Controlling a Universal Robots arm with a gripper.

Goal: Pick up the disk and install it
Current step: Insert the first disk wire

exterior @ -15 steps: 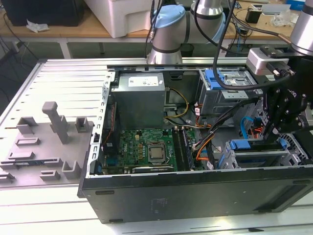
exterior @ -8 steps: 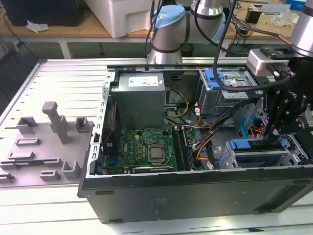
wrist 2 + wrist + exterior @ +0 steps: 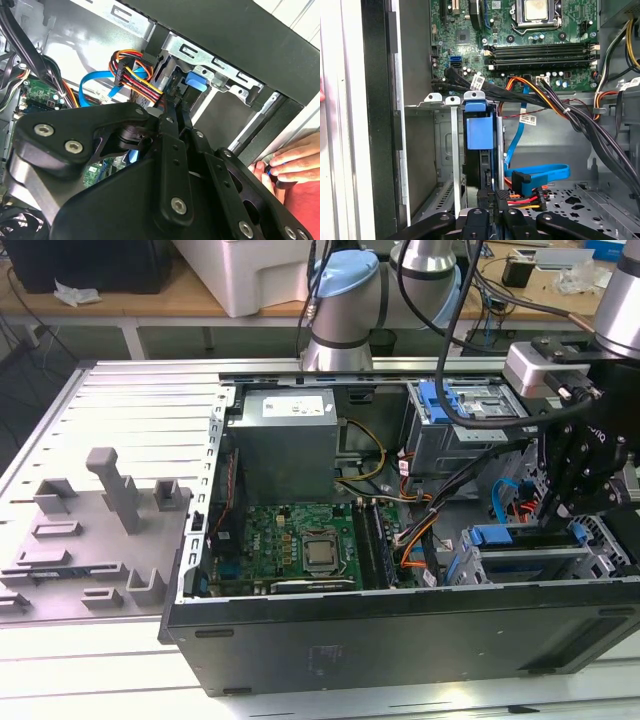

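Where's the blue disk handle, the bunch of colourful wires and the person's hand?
disk (image 3: 480,131): first wrist view, on its blue end handle.
colourful wires (image 3: 136,82): second wrist view, mid-bundle.
hand (image 3: 295,159): second wrist view, on the fingers.

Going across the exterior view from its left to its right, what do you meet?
Grey fixture block → motherboard → orange cable bundle → blue disk handle → black end effector.
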